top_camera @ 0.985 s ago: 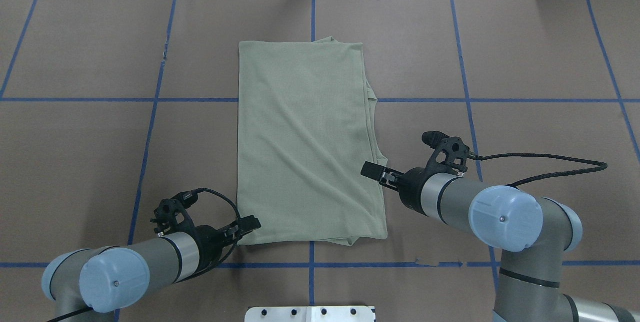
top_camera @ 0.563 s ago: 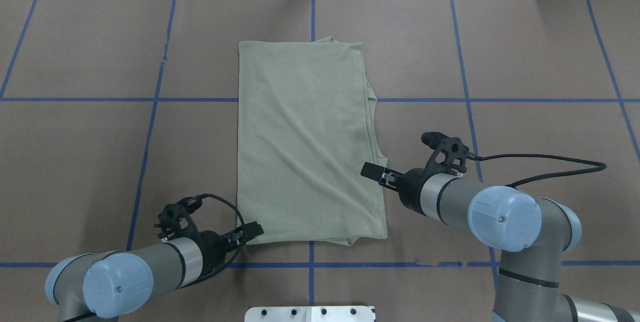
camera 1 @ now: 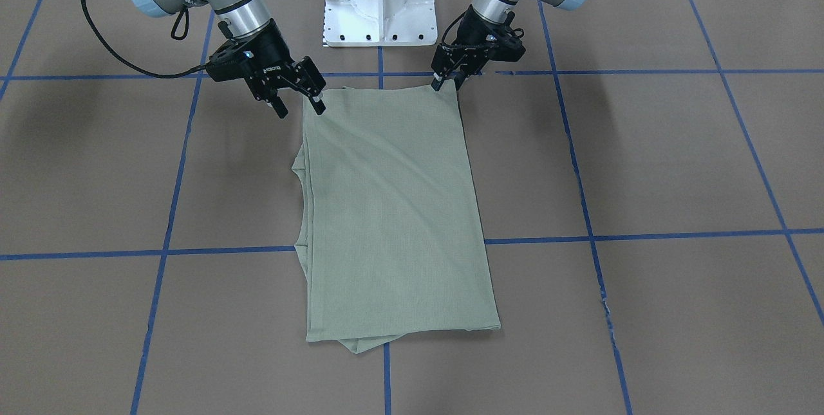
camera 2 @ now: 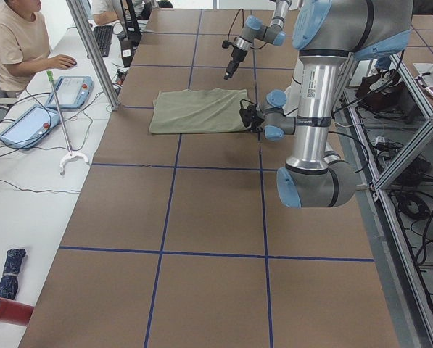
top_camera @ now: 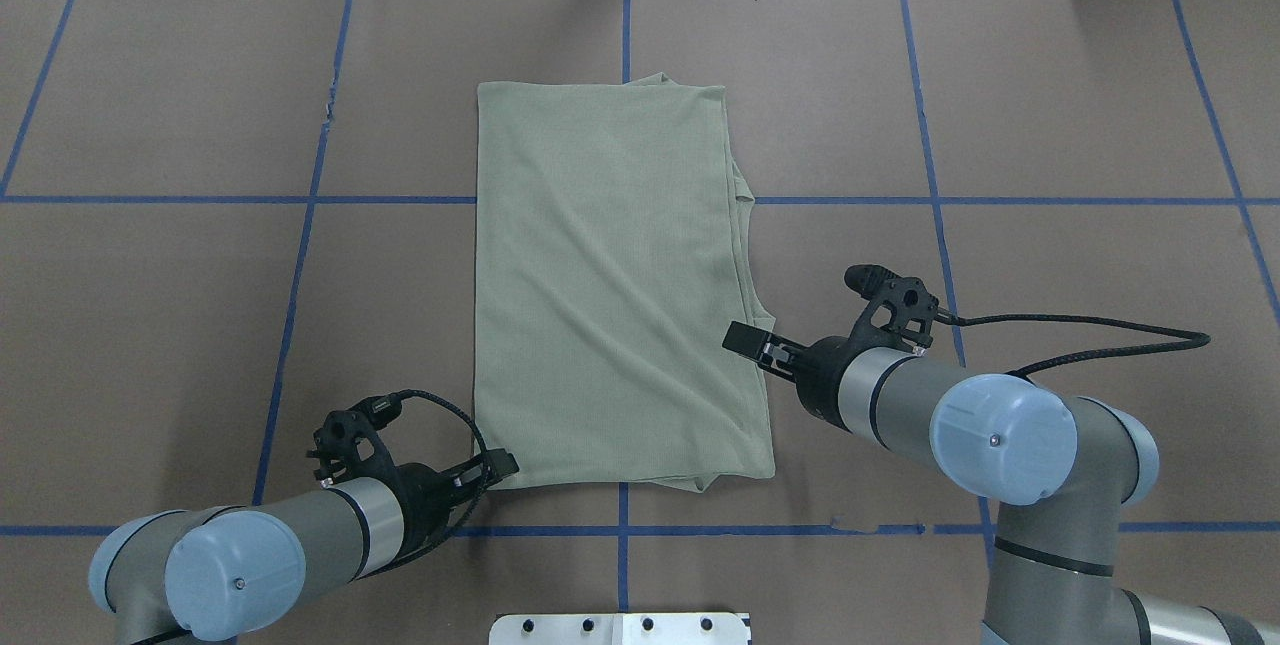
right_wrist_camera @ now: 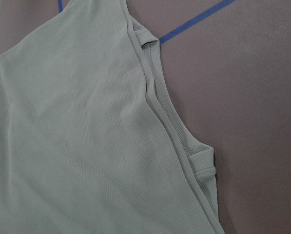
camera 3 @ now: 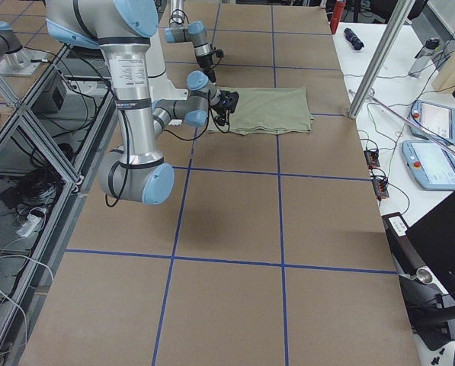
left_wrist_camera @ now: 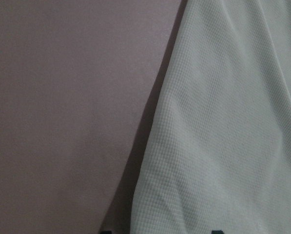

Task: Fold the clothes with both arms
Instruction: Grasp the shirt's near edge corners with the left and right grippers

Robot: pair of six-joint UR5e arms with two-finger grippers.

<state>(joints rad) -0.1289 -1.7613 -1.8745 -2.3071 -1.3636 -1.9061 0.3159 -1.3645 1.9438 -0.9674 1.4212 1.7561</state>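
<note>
The sage-green shirt [top_camera: 610, 275] lies flat in the middle of the table, folded into a long rectangle [camera 1: 386, 209], with layered edges showing along its right side [right_wrist_camera: 184, 146]. My left gripper [top_camera: 503, 466] is low at the shirt's near left corner [camera 1: 446, 85]. In the left wrist view, two dark fingertips sit apart at the bottom edge with cloth [left_wrist_camera: 223, 122] between them, so it is open. My right gripper [top_camera: 740, 338] hovers over the near right edge, fingers spread wide [camera 1: 299, 108] and holding nothing.
The white pedestal base [camera 1: 380, 3] stands just in front of the shirt's near edge. Blue tape lines [top_camera: 300, 255] grid the brown table cover. In the exterior left view a person [camera 2: 17, 43] sits at a side desk with tablets [camera 2: 27, 123] and a metal post [camera 2: 93, 51].
My left gripper has barely moved, still low at the shirt's near left corner. The right arm has barely moved. The shirt lies as before.
</note>
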